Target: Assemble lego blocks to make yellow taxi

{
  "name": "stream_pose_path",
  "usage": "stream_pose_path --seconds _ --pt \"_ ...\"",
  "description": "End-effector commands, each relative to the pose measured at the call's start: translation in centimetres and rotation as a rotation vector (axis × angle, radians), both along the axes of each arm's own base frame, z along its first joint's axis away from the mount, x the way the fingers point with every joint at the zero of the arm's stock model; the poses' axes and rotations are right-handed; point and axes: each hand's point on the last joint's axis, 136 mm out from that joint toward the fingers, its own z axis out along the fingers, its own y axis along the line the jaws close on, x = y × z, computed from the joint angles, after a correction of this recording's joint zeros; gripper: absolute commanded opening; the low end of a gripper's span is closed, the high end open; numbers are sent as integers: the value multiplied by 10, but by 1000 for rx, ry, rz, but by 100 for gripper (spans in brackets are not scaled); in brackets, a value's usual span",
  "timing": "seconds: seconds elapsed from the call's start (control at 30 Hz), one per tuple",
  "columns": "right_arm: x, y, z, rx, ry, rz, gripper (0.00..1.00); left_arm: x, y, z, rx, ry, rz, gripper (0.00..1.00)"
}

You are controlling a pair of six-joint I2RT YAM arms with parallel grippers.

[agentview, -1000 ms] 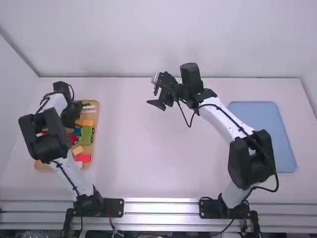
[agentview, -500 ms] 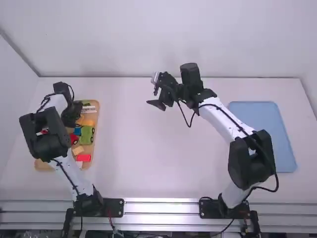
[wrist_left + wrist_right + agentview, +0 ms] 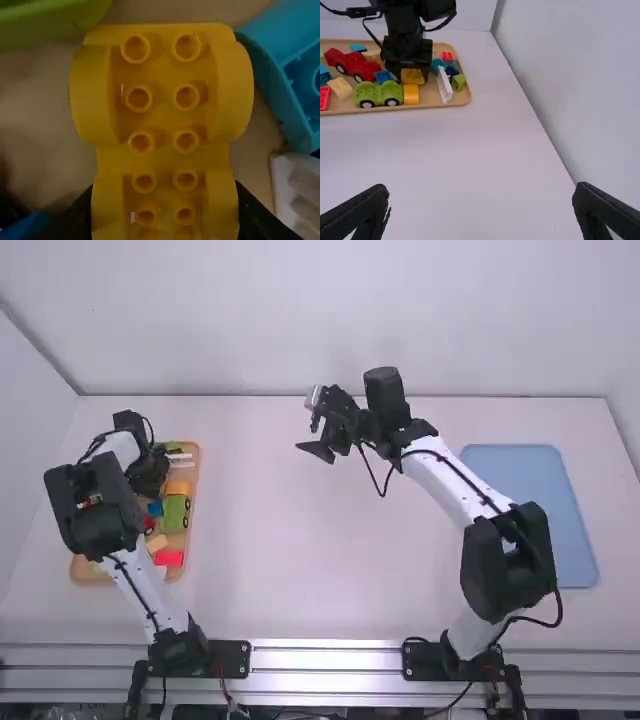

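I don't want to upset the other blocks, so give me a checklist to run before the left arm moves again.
1. Left gripper fingers at both sides of the yellow block: ok
2. Grip firm enough to carry: cannot tell
3. Yellow block away from the wooden tray: not ok, within its outline
4. Yellow block free of the light blue block beside it: cannot tell
5. Right gripper open with nothing between its fingers: ok

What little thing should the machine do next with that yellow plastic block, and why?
Probably lift the yellow plastic block straight up: the left gripper seems to pinch its sides, and a light-blue piece lies close by in the tan tray.
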Motion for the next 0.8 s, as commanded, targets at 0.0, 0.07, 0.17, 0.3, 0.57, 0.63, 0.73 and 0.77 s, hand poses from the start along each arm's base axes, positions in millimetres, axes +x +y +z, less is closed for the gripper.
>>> stream_pose_path --seconds 0.0,0.07,0.17,0.3,0.57,0.63,0.73,0.77 --pt "-1 1 -8 -5 19 4 98 -7 0 -14 -1 42 -19 41" --pt "0 1 -8 -4 18 3 98 2 -1 -8 -11 10 -75 38" --pt "-1 2 -8 -4 18 4 98 4 0 17 -18 8 -97 29" --pt "-5 4 -5 11 23 28 98 2 -2 70 24 -4 -152 25" --pt "-39 10 14 95 81 180 98 -28 -28 157 198 -43 -320 25" --pt "-51 13 22 104 88 215 98 -25 -55 171 203 -131 -493 24" --pt "-65 19 34 111 76 244 98 -25 -84 179 216 -210 -658 18" --pt "-70 22 38 118 71 262 98 -27 -93 178 222 -218 -700 19"
